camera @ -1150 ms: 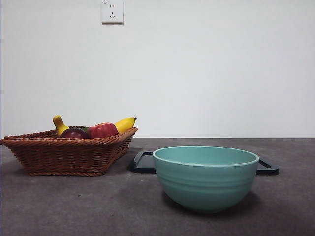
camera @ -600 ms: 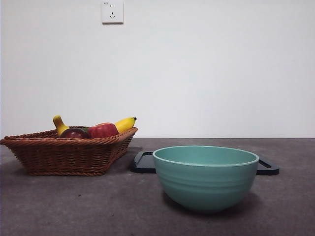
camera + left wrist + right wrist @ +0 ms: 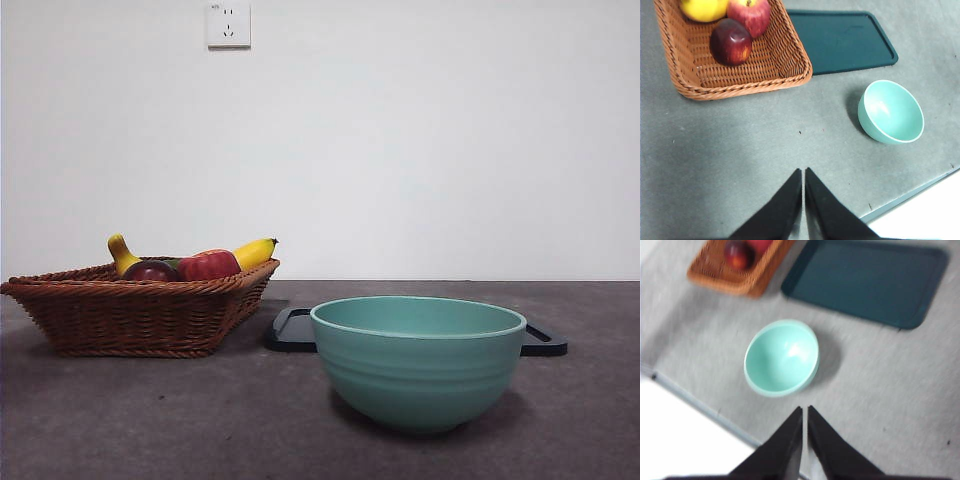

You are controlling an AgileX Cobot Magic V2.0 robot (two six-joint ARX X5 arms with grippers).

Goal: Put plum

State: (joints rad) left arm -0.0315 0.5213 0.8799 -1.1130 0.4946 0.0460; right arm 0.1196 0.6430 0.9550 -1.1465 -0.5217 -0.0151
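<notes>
The plum (image 3: 730,42) has not been moved: you see it lying in the wicker basket (image 3: 747,75), touching the red apple (image 3: 750,15), with the dark tray (image 3: 840,40) and the green bowl (image 3: 891,112) both bare. The left gripper (image 3: 803,172) and the right gripper (image 3: 804,410) hang above the table, jaws pressed together, grasping nothing. The whole pick and placement remains.
</notes>
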